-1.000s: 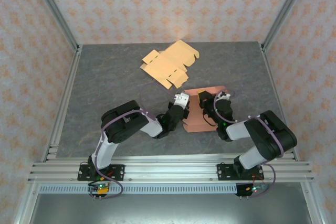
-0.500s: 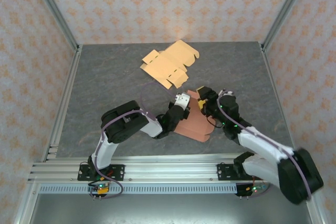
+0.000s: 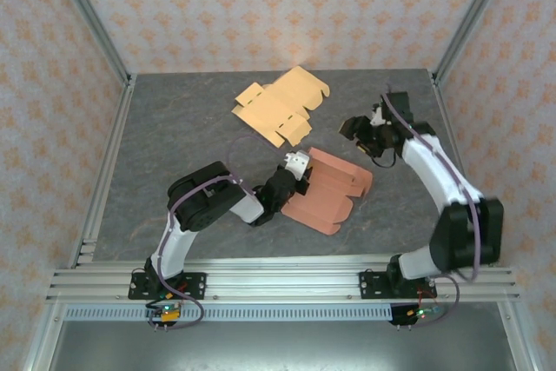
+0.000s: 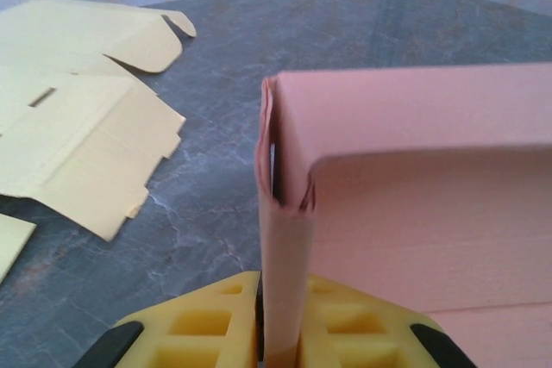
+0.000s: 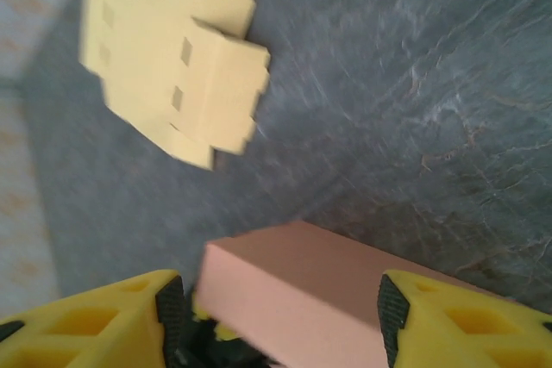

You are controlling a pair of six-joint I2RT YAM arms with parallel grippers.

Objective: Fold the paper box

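Box (image 3: 334,190) (pink, half-folded) sits pinched in left jaws.

A: Setting?
B: Robot test cell, lab type. Left arm (image 3: 204,206) and right arm (image 3: 443,180) are bolted to an aluminium rail (image 3: 287,284) at the near edge of a grey stone-pattern worktop (image 3: 182,136).
A: Enclosure?
B: Floral-print panels (image 3: 261,6) on 3 sides, aluminium profile posts (image 3: 91,16) at the back corners. Small circuit boards (image 3: 162,310) with wiring sit below the arm bases.
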